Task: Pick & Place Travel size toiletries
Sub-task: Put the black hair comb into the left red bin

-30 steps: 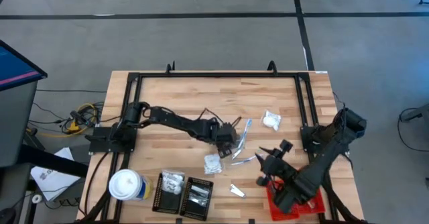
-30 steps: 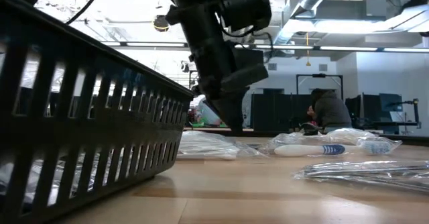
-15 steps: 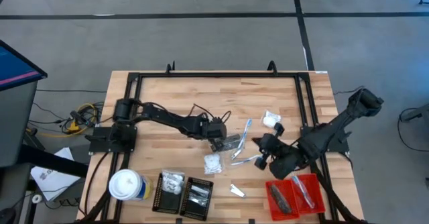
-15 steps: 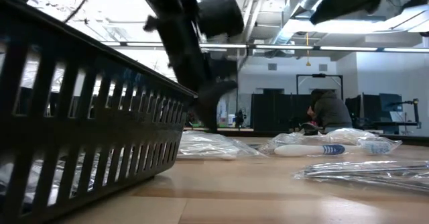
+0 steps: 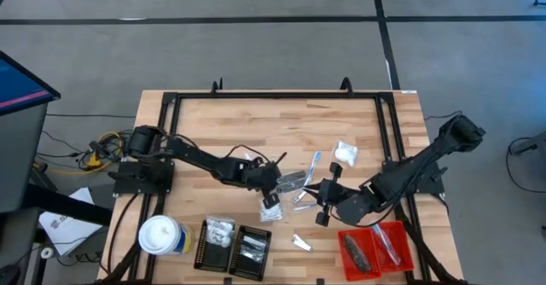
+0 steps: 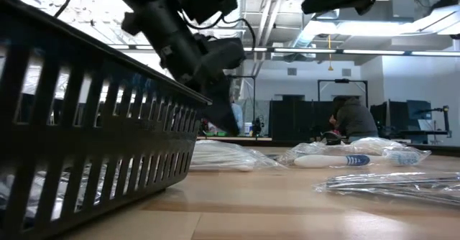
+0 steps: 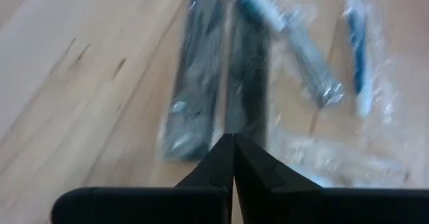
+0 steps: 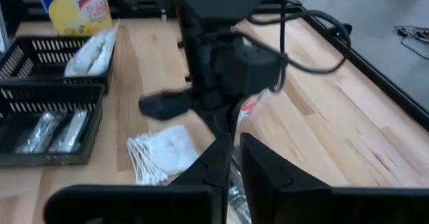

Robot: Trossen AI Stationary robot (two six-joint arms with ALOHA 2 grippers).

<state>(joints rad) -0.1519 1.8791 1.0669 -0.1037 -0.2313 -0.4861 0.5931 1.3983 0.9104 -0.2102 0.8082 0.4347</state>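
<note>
Trays [image 5: 235, 249] hold packets, apparently; left hand [image 5: 271, 197] shut, right hand [image 5: 319, 201] nearly closed.

White-topped canister [image 5: 160, 235] beside two black trays [image 5: 235, 247]; red tray [image 5: 373, 249] opposite.

Overhead camera looks straight down on the desk [image 5: 222, 123]; wrist cameras peer closely past each pincer, sharing its middle.

Setting: robotics lab or workshop. Evidence: pale butcher-block wooden table [image 5: 256, 123] fenced by a black metal frame [image 5: 281, 95], grey concrete floor with dark taped lines [image 5: 256, 46], exposed silver ceiling ducts [image 6: 338, 3], person seated at dark monitors [image 6: 352, 118].
</note>
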